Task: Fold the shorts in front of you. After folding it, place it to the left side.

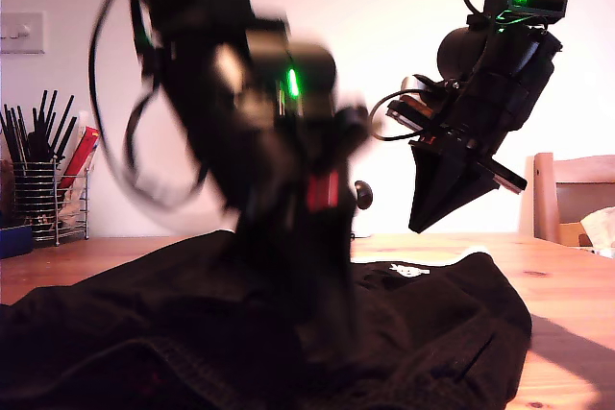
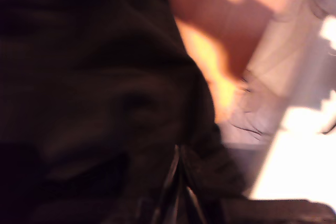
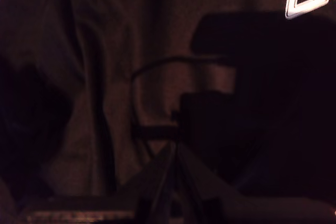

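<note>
Our first pincer (image 2: 176, 182) grips a fold of the shorts (image 1: 432, 333) (blurred); our second pincer (image 3: 173, 182) hangs pressed together above them, over the surface (image 1: 567, 285).

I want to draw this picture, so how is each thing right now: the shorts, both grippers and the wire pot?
Black soft-fabric shorts: bunched up on the wooden table.
My first gripper: down at the shorts, too blurred to tell whether it is open or shut.
My second gripper: raised above the shorts, shut, empty.
Wire mesh holder: upright, holding dark sticks.
</note>
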